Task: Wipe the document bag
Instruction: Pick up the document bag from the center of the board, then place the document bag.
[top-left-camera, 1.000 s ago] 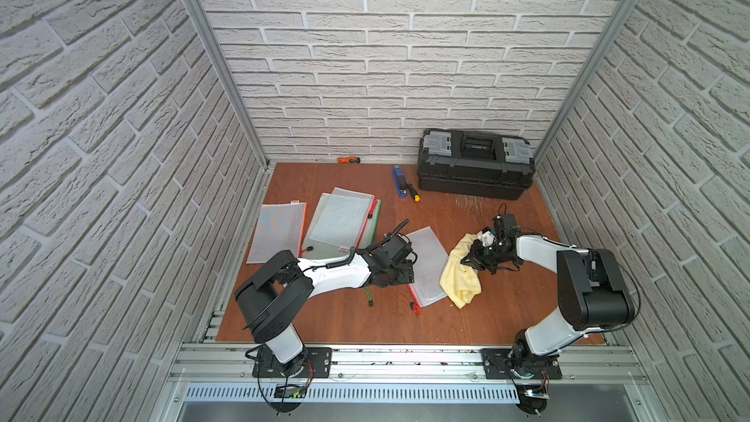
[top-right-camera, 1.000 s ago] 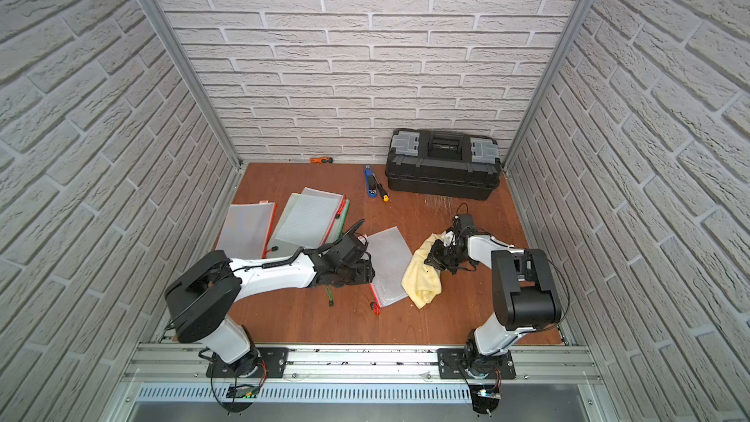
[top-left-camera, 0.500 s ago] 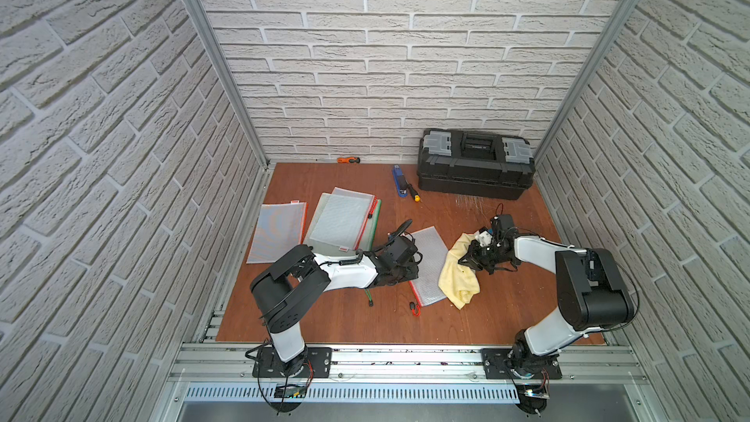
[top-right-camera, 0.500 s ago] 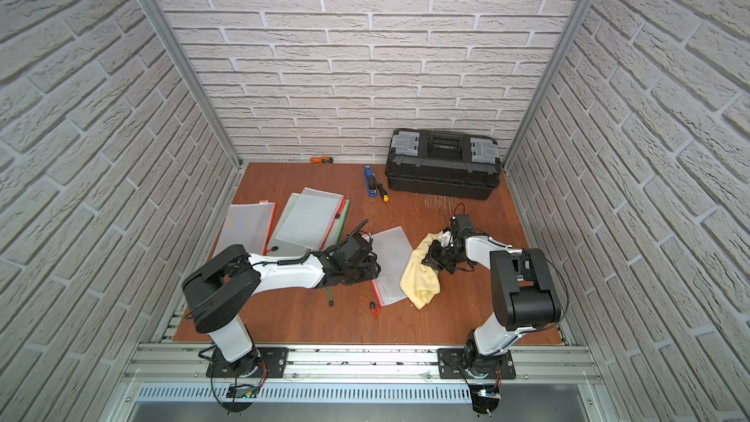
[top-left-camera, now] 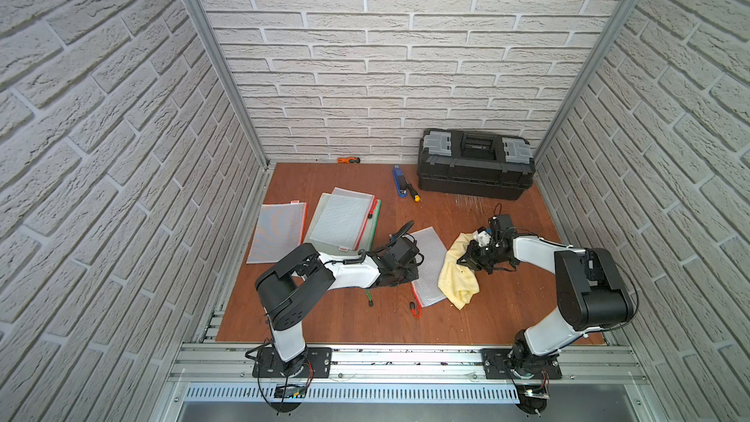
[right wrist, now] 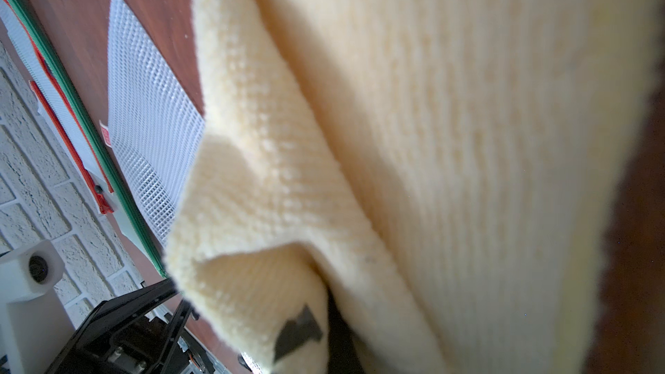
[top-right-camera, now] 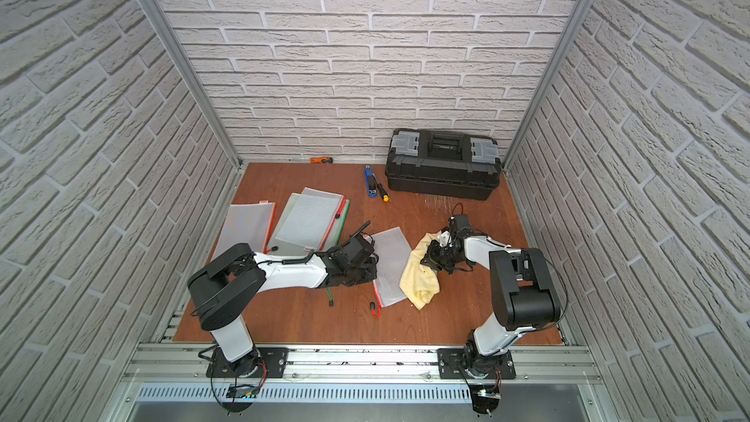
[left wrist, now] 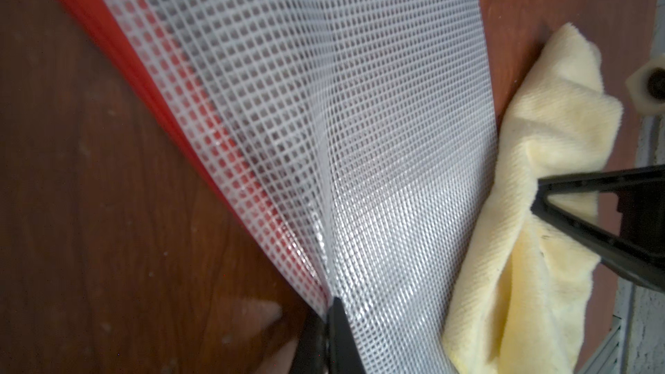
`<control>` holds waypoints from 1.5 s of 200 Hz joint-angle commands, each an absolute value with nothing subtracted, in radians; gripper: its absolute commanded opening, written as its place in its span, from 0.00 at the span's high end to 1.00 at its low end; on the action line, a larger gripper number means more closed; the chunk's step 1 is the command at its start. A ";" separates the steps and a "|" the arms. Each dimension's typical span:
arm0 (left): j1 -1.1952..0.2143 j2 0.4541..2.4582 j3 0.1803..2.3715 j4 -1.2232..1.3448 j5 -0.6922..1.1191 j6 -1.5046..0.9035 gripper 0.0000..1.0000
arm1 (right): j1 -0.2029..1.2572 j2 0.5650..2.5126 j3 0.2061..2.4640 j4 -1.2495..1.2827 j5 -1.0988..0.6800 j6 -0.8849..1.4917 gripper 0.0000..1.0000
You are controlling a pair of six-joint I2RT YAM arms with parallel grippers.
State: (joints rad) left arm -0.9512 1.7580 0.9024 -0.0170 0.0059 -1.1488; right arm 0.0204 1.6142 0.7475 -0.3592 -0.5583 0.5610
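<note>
Pinning white mesh document bag (top-left-camera: 426, 261) lying on brown wooden desk (top-left-camera: 365, 330): left fingers (left wrist: 338, 336) clamped on its red-zip edge; right fingers (right wrist: 336, 347) clamped on yellow terry cloth (top-left-camera: 456, 282) just beside it. Advise taut hold, flat strokes.

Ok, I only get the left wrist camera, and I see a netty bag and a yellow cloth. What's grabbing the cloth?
Observer: The right end effector is shut on the yellow cloth, next to the document bag.
Child: Are there other bags?
Observer: Yes. A stack of bags and a single bag lie flat farther to the robot's left.
Child: Anything big around?
Observer: A black toolbox, lid closed, stands at the back wall.
</note>
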 commanded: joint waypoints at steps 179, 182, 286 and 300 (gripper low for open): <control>-0.012 1.127 1.149 -0.968 0.009 -0.571 1.00 | 0.038 1.399 0.848 -0.537 -0.591 0.589 0.98; 0.004 1.136 1.152 -0.968 0.016 -0.563 1.00 | 0.038 1.399 0.849 -0.537 -0.591 0.590 0.98; 0.350 1.424 1.206 -0.797 0.182 -0.449 1.00 | 0.055 1.416 0.836 -0.522 -0.591 0.592 0.98; 0.363 1.467 1.216 -0.764 0.206 -0.423 1.00 | 0.060 1.420 0.837 -0.522 -0.592 0.592 0.98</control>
State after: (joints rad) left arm 0.3332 1.4097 1.1759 -0.8345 0.1532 -0.4931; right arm 0.0452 1.4086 0.8501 -0.5423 -0.5777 0.5926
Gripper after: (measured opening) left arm 0.052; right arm 0.047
